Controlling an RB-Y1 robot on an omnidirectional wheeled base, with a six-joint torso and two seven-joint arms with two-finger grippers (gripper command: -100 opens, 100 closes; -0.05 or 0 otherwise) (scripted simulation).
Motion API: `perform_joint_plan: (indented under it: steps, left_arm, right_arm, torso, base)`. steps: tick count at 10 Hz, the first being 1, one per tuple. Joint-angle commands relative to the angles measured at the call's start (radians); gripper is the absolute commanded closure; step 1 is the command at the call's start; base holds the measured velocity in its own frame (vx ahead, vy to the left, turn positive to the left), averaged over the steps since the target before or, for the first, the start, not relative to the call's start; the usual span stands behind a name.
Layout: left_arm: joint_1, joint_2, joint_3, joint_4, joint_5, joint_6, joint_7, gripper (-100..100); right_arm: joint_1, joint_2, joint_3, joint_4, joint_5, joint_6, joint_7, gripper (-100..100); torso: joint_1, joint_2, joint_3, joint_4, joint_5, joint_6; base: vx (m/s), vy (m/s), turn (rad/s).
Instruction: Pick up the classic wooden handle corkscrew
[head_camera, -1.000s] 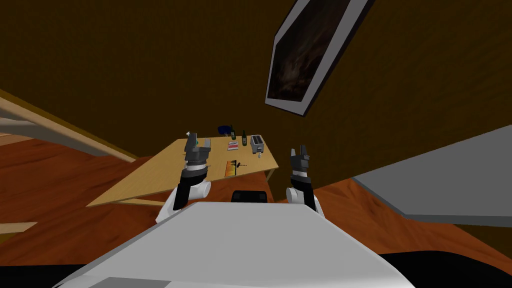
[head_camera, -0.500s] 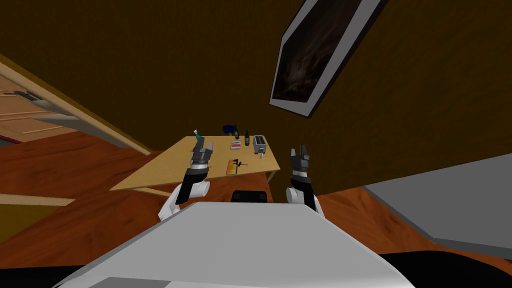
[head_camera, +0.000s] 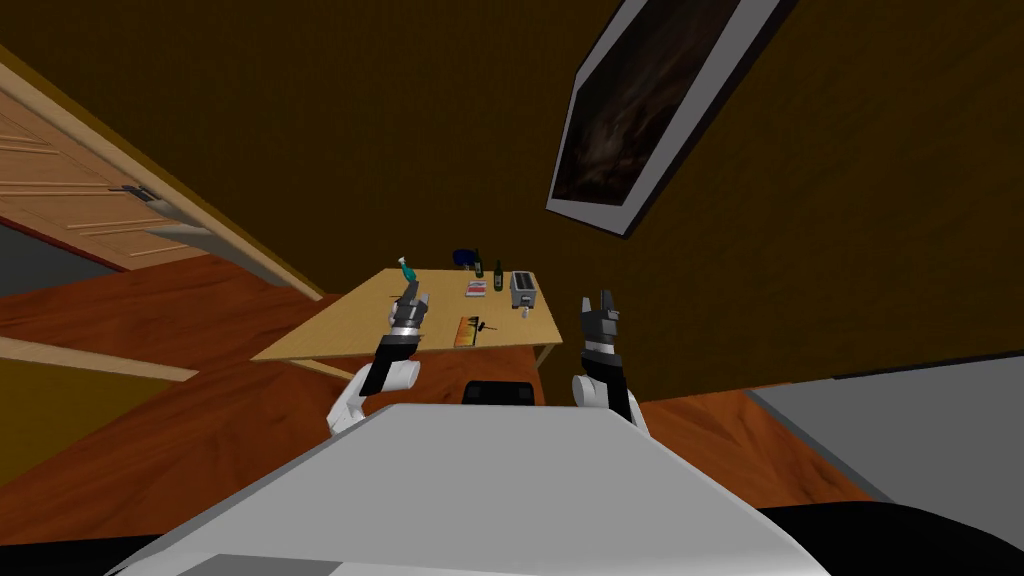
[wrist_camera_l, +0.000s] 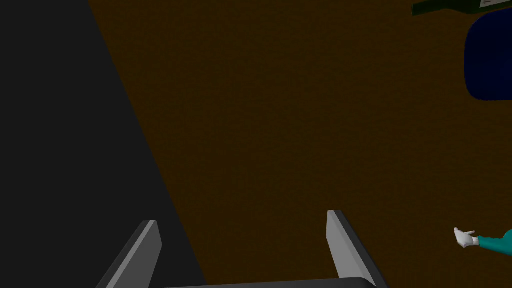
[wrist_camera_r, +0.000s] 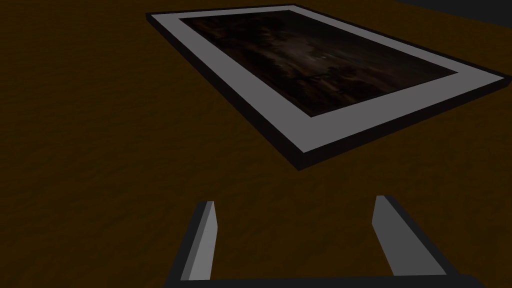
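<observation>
Base has swung over the last second. In the head view the table (head_camera: 350, 335) has slid toward centre and a door (head_camera: 70, 180) has come in at far left. That's our own turn; nothing on the table has moved. The left arm has also reached out, and the left gripper (head_camera: 414, 299) now sits further over the tabletop, above its near-left part and just short of the teal spray bottle (head_camera: 405, 270). The left wrist view catches that bottle off to one side. The corkscrew (head_camera: 485, 327) lies flat near the table's near edge, a small dark shape just beside an orange flat item (head_camera: 465, 332); we can't tell if they touch. The toaster (head_camera: 522, 289) stands further back. The corkscrew is right of the left gripper, near it but not under it, and the wrist camera looks past it at the wall. So we judge this as the approach: better lined up, but the hand needs to pitch down and shift right before any descent. The left fingers (wrist_camera_l: 145, 250) stand wide apart with nothing between them. The left forearm stretches forward, gripper pointing away from us. The right gripper (head_camera: 600, 308) is held up off the table's right corner, unchanged, jaws apart and empty too.
</observation>
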Motion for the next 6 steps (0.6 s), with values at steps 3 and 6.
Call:
perform_joint_plan:
  steps: [3,6]
  left_arm:
    - [-0.039,0.009,0.012,0.097,0.002,0.069,-0.014,-100]
    - [-0.068,0.014,0.02,0.167,0.004,0.122,-0.021,-100]
  right_arm:
    - [0.0,0.0,0.0,0.0,0.0,0.0,0.0,0]
    - [0.0,0.0,0.0,0.0,0.0,0.0,0.0,0]
  torso:
    - [0.0,0.0,0.0,0.0,0.0,0.001]
    - [0.0,0.0,0.0,0.0,0.0,0.001]
  base:
    - [-0.003,-0.044,0.073]
    - [-0.002,-0.04,0.075]
